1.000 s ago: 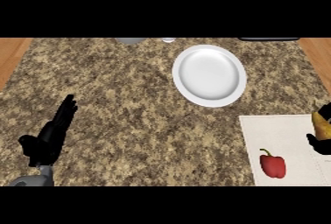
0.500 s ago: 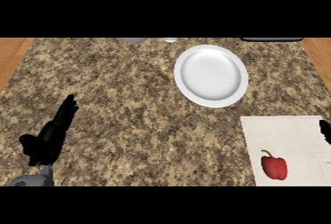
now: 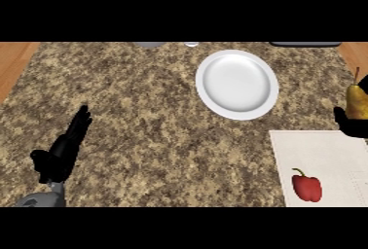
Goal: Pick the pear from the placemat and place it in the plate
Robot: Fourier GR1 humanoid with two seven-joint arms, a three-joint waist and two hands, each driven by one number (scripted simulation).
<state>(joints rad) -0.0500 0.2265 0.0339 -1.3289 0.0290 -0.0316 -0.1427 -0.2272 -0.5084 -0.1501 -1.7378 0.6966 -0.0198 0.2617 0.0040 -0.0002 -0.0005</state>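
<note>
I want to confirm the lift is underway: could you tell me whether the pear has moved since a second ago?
Yes. The pear, held in the right hand, now sits farther up the view, beyond the placemat's far edge.

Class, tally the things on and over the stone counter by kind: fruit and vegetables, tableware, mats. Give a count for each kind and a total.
Fruit and vegetables: 2, the yellow-brown pear in the right hand and the red bell pepper
Tableware: at least 3, the round white plate, and a grey bowl and a clear glass partly in view at the far edge
Mats: 1, the pale cloth placemat
Total: at least 6
</note>
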